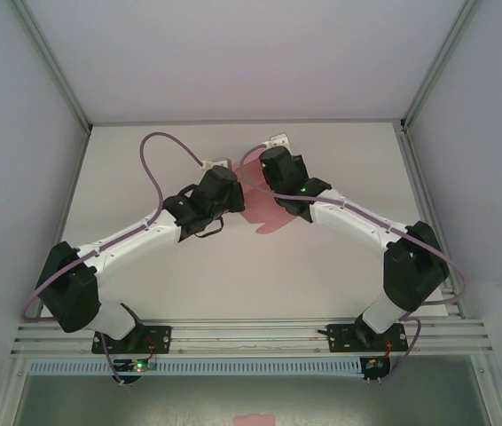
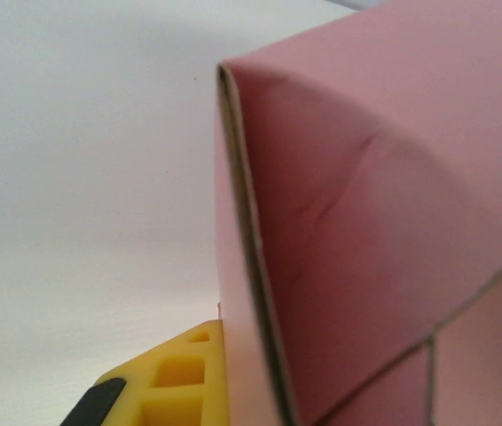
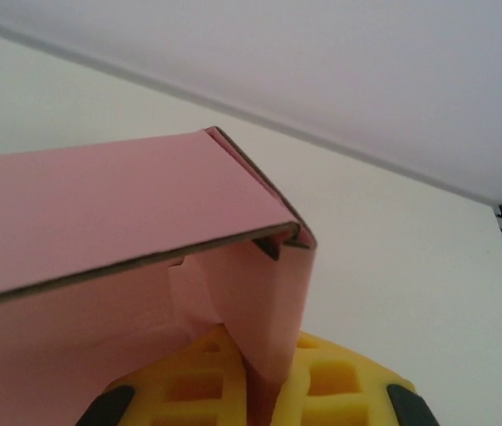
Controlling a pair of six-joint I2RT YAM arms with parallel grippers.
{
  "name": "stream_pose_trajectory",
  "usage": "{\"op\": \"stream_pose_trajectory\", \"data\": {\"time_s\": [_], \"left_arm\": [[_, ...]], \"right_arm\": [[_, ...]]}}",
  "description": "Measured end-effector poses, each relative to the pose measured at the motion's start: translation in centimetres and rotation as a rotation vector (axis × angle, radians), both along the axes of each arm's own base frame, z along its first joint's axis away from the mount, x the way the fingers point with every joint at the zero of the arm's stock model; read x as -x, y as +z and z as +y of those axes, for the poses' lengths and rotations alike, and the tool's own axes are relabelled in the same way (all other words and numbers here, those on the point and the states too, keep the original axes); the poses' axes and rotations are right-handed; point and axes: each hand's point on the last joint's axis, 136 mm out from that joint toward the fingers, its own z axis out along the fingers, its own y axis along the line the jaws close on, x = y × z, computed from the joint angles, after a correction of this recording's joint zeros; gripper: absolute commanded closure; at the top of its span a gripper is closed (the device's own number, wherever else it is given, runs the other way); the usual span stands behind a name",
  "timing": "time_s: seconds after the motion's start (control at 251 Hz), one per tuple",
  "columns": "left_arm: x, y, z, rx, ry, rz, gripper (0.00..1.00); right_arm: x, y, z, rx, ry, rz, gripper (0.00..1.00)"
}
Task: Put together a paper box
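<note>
The pink paper box point(image 1: 265, 216) is held above the middle of the table between both arms, partly folded, with one flap hanging toward the near side. My left gripper point(image 1: 226, 185) is shut on its left side. In the left wrist view one yellow finger point(image 2: 189, 377) presses against a card wall point(image 2: 366, 222), and the other finger is hidden behind the card. My right gripper point(image 1: 267, 169) is shut on the box from the far right. In the right wrist view its jaws point(image 3: 269, 377) pinch a folded flap under a creased panel point(image 3: 100, 204).
The white table point(image 1: 233, 275) is walled in by light panels with aluminium posts at the corners. A rail point(image 1: 251, 337) runs along the near edge by the arm bases. A small pink patch point(image 1: 254, 419) lies below the rail.
</note>
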Motion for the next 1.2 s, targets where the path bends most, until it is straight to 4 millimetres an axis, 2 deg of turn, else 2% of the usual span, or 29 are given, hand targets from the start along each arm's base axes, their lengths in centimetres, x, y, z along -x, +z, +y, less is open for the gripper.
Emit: {"op": "stream_pose_trajectory", "data": {"time_s": [0.048, 0.124, 0.255, 0.615, 0.87, 0.962, 1.058, 1.129, 1.201], "left_arm": [[-0.1, -0.1, 0.1, -0.003, 0.010, 0.004, 1.00], [-0.1, -0.5, 0.4, -0.020, 0.021, 0.017, 1.00], [-0.2, -1.0, 0.1, -0.036, 0.016, 0.038, 1.00], [0.1, -1.4, 0.3, -0.053, 0.017, 0.056, 1.00], [0.3, -1.7, 0.6, -0.068, 0.019, 0.069, 1.00], [0.4, -1.7, 0.6, -0.071, 0.014, 0.068, 1.00], [0.5, -1.6, 0.7, -0.078, 0.010, 0.069, 1.00], [0.6, -1.7, 0.9, -0.086, 0.009, 0.071, 1.00], [0.7, -1.7, 1.0, -0.091, 0.007, 0.074, 1.00]], "right_arm": [[0.0, 0.1, 0.3, -0.017, 0.024, -0.001, 0.92], [0.0, -0.5, 0.8, -0.111, 0.134, 0.044, 0.93], [0.3, -1.3, 0.4, -0.267, 0.281, 0.115, 0.92], [0.8, -1.2, 0.8, -0.396, 0.443, 0.181, 0.77], [1.3, -1.6, 1.2, -0.411, 0.480, 0.212, 0.76], [1.7, -1.6, 1.4, -0.431, 0.519, 0.228, 0.82], [1.8, -1.7, 1.6, -0.437, 0.551, 0.242, 0.82], [1.9, -1.9, 1.9, -0.428, 0.576, 0.256, 0.89], [1.9, -2.1, 1.9, -0.411, 0.585, 0.266, 0.88]]}}
